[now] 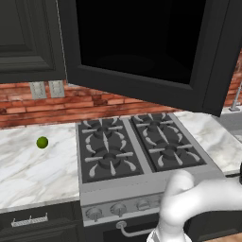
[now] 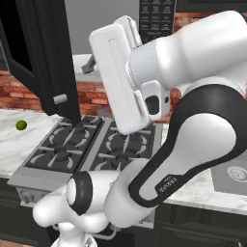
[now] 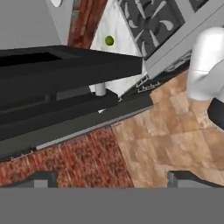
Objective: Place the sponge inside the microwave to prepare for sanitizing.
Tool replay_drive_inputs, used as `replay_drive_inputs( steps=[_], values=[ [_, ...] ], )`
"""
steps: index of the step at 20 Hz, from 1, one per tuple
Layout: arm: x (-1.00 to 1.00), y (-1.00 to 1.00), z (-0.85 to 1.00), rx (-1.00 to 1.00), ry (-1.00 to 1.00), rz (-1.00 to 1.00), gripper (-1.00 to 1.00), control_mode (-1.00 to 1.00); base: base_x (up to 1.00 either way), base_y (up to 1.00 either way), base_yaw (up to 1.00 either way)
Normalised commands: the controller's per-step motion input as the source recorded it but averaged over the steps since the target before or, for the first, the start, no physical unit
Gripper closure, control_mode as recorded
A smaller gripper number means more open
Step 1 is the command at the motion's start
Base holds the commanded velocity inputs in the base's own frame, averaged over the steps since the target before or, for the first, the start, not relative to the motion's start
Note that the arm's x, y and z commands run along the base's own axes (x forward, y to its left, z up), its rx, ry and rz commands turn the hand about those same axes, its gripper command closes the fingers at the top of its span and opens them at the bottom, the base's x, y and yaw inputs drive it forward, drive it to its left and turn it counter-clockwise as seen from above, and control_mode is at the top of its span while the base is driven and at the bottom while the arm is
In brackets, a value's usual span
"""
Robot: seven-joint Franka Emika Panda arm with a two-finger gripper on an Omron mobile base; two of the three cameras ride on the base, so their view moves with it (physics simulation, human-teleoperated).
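Your gripper [image 3: 111, 179] sits nearest the lens, fingers spread wide with nothing between them. The microwave [image 1: 142, 47] hangs above the stove [image 1: 137, 146], its door [image 3: 70, 70] swung open. Left of the stove, a green ball [image 1: 42, 142] rests on the marble counter [image 1: 33, 170].

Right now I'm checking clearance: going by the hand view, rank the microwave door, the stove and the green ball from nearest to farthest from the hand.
1. microwave door: just ahead of the open hand, across the middle of the view.
2. stove: farther on, at the top right.
3. green ball: on the counter beside the stove.
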Motion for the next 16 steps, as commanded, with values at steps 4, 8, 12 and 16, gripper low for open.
replay_drive_inputs(
  steps=[4,8,12,16],
  values=[
    [0.00,-0.26,0.00,-0.52,0.54,-0.03,-1.00,-1.00,0.00,0.00,0.00],
    [0.00,-0.31,0.00,-0.61,0.67,-0.04,-1.00,-1.00,0.00,0.00,0.00],
    [0.06,-0.77,0.06,-0.17,0.19,-0.16,-1.00,-1.00,0.00,0.00,0.00],
    [0.04,-0.68,0.19,0.12,-0.04,-0.21,-1.00,-1.00,0.00,0.00,0.00]
  ],
)
